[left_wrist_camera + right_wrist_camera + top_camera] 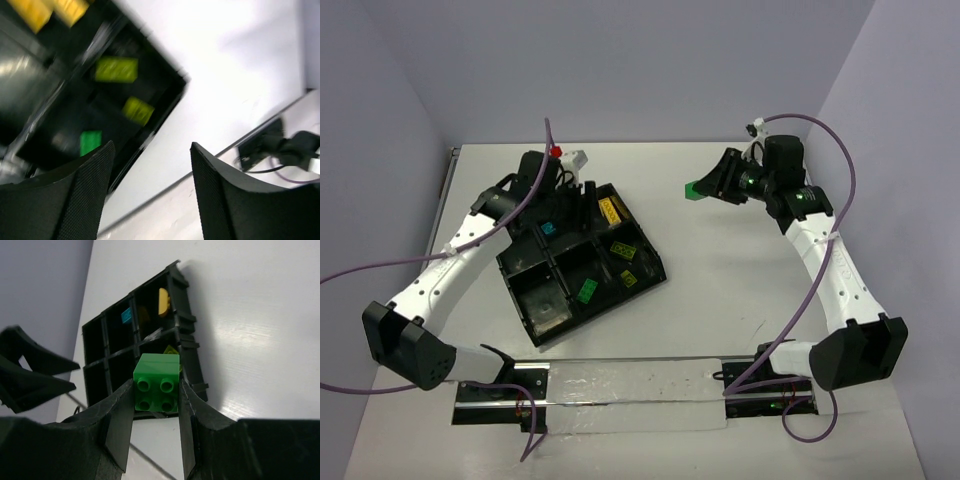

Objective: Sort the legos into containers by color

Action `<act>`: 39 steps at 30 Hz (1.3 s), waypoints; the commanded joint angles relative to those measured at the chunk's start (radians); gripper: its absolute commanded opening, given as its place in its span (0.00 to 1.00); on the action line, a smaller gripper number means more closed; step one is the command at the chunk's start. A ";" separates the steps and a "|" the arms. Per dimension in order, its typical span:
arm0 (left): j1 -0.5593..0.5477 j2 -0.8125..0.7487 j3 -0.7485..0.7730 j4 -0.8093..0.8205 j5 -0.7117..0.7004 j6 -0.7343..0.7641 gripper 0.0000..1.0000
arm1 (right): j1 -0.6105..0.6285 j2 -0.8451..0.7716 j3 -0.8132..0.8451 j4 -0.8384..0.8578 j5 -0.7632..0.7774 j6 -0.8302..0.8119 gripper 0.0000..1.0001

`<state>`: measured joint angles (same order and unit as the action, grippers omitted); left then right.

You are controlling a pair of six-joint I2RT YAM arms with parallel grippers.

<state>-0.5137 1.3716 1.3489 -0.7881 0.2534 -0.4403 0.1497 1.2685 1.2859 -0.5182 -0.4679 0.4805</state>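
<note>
A green lego brick sat clamped, studs toward the wrist camera, between the fingers of the right gripper. It appeared to be raised clear of the white table, well to the right of the black compartment tray. The step in hand looked like the carry: the brick was picked up but not yet sorted. The next move would likely call for swinging it left and nearer, over the compartment on the tray's near edge where another green brick lay. The yellow bricks and the light blue brick lay in other compartments. The left gripper hovered over the tray's far side, fingers parted with nothing between them.
</note>
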 commanded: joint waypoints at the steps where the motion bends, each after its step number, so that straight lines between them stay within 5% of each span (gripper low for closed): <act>1: -0.007 0.002 0.070 0.162 0.131 0.041 0.71 | -0.006 0.035 0.064 0.011 -0.150 -0.010 0.00; 9: -0.074 0.050 0.077 0.251 0.161 0.178 0.79 | -0.006 0.109 0.107 -0.094 -0.288 0.041 0.00; 15: -0.135 -0.063 -0.111 0.567 0.162 0.232 0.81 | -0.004 0.129 0.055 -0.085 -0.406 0.064 0.00; 23: -0.194 -0.068 -0.158 0.716 0.127 0.283 0.81 | 0.004 0.142 0.020 -0.096 -0.440 0.056 0.00; 39: -0.273 0.046 -0.072 0.647 0.111 0.427 0.81 | 0.060 0.171 0.032 -0.093 -0.482 0.046 0.00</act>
<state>-0.7798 1.3995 1.2162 -0.1652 0.3763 -0.0636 0.1928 1.4341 1.3060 -0.6155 -0.8983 0.5334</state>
